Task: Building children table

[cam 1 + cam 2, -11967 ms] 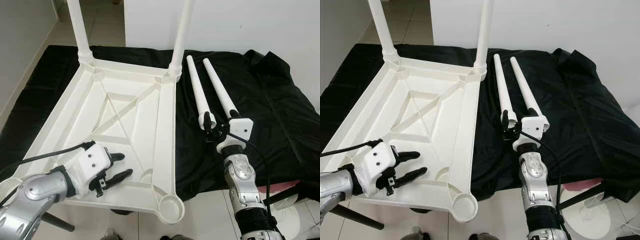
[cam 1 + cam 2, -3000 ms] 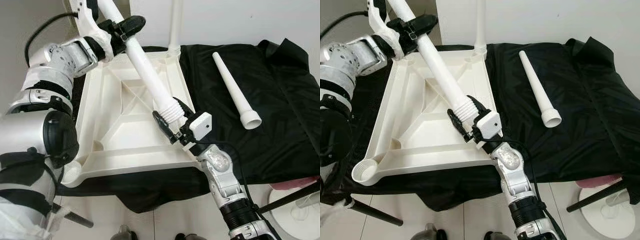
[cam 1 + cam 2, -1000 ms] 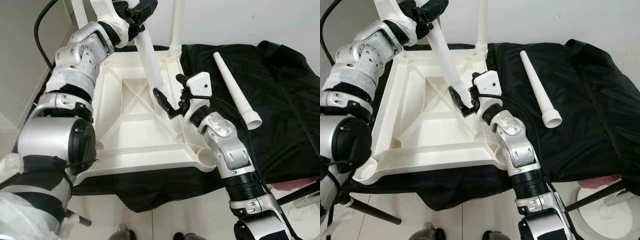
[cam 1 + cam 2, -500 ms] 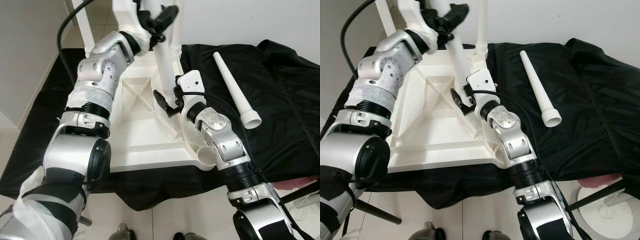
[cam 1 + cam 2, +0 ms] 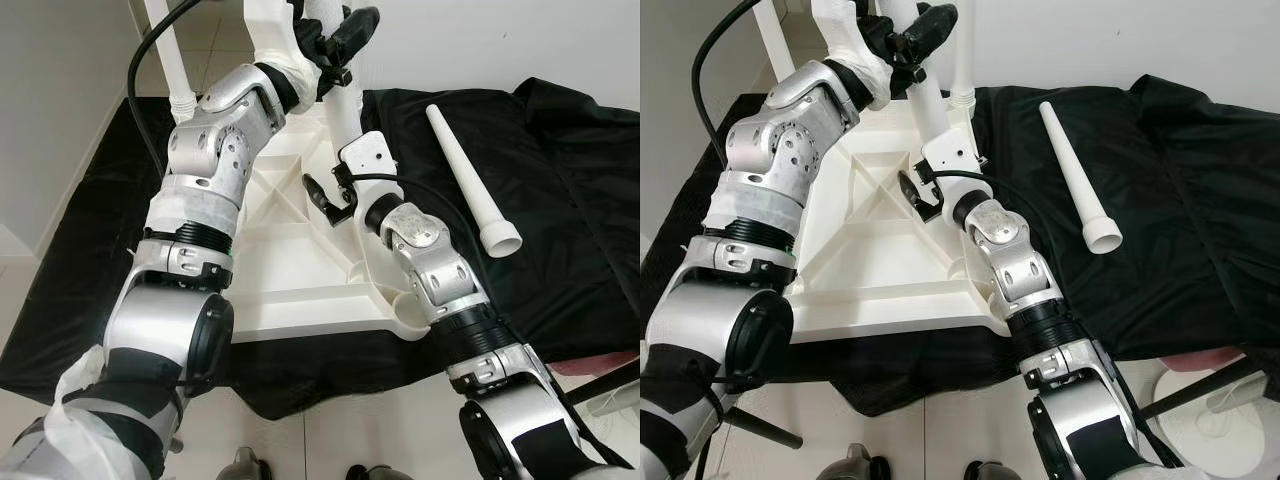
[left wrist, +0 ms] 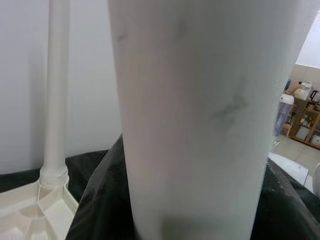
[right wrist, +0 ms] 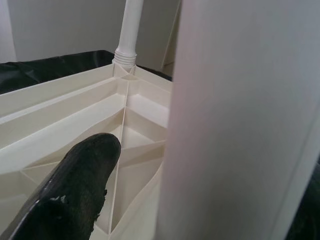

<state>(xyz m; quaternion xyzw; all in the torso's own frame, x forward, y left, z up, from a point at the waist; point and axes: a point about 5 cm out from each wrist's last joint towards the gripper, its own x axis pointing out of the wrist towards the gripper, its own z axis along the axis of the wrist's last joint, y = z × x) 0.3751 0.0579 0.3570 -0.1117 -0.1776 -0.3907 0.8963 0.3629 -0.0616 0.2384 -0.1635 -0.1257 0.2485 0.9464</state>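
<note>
Above the upturned white tabletop, only the left jaws clamp a smooth, tapered white leg, left gripper high, right gripper low.

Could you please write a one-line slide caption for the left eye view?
The left gripper, high above the open right one, holds a white table leg over the upturned tabletop; a spare leg lies alongside.

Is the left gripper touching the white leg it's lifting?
Touching. In the left eye view the left gripper has its black fingers wrapped against the leg.
</note>
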